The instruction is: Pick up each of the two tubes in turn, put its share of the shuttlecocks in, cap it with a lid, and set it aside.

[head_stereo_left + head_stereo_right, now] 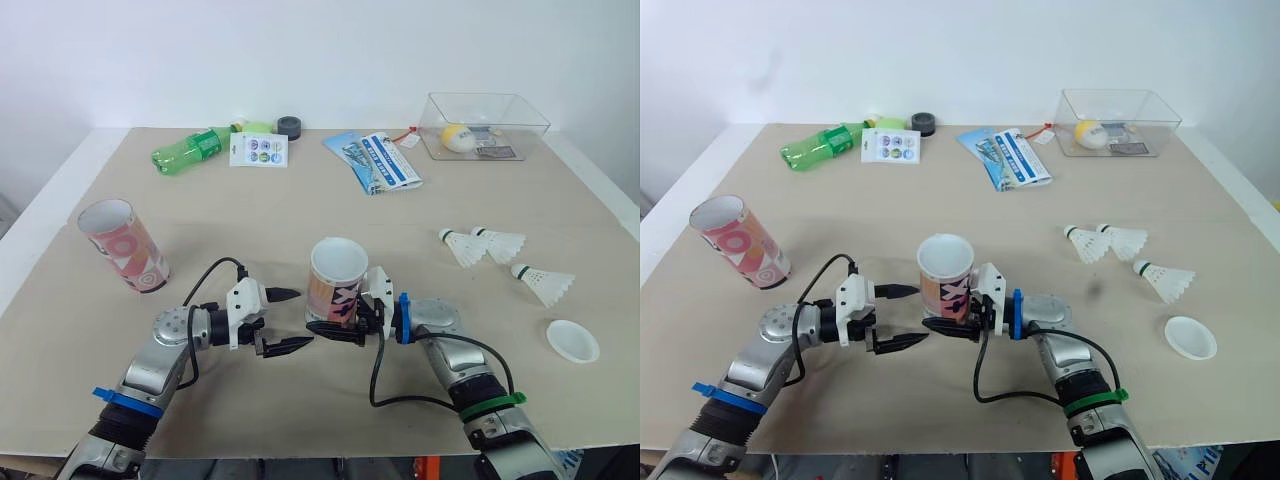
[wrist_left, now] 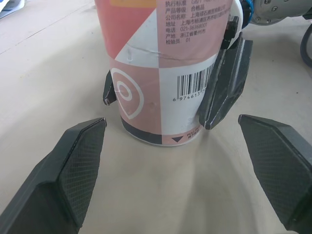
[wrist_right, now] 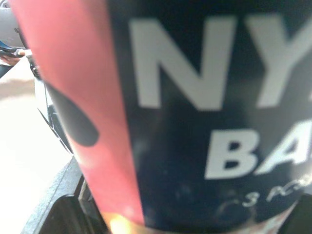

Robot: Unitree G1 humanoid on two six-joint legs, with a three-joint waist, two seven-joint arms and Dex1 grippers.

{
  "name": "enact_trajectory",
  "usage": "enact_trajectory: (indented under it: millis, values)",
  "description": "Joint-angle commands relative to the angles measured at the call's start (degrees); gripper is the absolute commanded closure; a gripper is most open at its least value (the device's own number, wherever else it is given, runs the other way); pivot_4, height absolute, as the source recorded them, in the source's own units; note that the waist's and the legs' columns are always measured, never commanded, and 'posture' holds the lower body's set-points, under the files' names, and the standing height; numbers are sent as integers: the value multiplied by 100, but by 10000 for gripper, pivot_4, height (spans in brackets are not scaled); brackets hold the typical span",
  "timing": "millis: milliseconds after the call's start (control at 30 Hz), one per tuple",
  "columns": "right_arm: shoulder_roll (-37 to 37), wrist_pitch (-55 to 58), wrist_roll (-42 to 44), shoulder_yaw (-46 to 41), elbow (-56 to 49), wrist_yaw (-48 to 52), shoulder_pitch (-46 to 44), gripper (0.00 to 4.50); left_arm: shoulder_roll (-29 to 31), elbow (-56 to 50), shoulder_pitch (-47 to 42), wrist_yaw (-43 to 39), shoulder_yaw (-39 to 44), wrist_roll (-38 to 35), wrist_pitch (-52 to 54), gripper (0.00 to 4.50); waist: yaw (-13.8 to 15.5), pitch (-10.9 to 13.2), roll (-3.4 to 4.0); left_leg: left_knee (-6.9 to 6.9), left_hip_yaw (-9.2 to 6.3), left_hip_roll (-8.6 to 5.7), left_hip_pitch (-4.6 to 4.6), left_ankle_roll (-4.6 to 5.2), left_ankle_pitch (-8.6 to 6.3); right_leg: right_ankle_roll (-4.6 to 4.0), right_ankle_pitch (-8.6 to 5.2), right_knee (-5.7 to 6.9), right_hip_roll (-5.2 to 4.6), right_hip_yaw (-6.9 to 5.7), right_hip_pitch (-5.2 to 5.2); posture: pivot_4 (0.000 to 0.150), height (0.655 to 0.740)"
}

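A pink, white and black tube [image 1: 337,280] stands upright mid-table with its mouth closed by a white lid. My right gripper [image 1: 335,323] is shut on its base, one finger [image 2: 226,83] on each side. To the left of the tube my left gripper [image 1: 303,318] is open, its fingertips [image 2: 85,146] a short way from the tube [image 2: 165,73] and not touching it. The second tube [image 1: 125,245] stands apart at the left, leaning a little. Three shuttlecocks [image 1: 500,243] lie at the right, and a white lid [image 1: 572,340] lies nearer the front right.
Along the far edge are a green bottle [image 1: 190,150], a sticker card [image 1: 259,149], a black roll [image 1: 290,126], booklets [image 1: 375,160] and a clear box [image 1: 485,125] with a yellow ball inside. Bare table lies between the two tubes.
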Motion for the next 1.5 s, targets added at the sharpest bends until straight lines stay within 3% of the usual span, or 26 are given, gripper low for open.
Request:
enact_trajectory:
  millis: [33,333,600,733,1033,1500]
  values:
    - [-149,190,170,-195,-420,-116,208,12683,-4,-138,-97,-21,24,-18,-86,0,11,0,0,0,0,-1,-1,0,0,2,-2,0,0,0,0,1500,7400]
    - [-765,1284,1223,-1665,-2715,-1266,1080,12683,23,-336,-267,-327,-111,-203,157,0,52,16,23,1,-16,-15,-37,0,0,42,-6,0,-6,1,-17,1500,7400]
    - [-1138,1734,1909,-3997,-3889,-3097,1736,12683,83,56,-815,-993,-266,-241,247,0,101,21,29,2,-17,-19,-42,-1,-1,37,-13,0,-8,-1,-21,1500,7400]
    - [-1214,1427,1611,-4950,-3617,-3649,2279,12683,-32,316,-1173,-1217,-295,-250,190,0,142,21,29,3,-17,-19,-40,-1,-1,27,-19,0,-8,-2,-18,1500,7400]
    - [-1268,739,709,-6007,-2268,-4910,2877,12683,-195,31,-1329,-1390,-375,-374,480,0,156,18,42,3,-4,-24,-35,0,-1,27,-21,0,-15,7,-18,1500,7400]
    - [-1293,723,956,-6158,-307,-5838,2277,12683,-65,-314,-1138,-1197,-330,-369,659,0,128,13,56,2,7,-24,-15,4,2,20,-17,0,-14,19,-4,1500,7400]
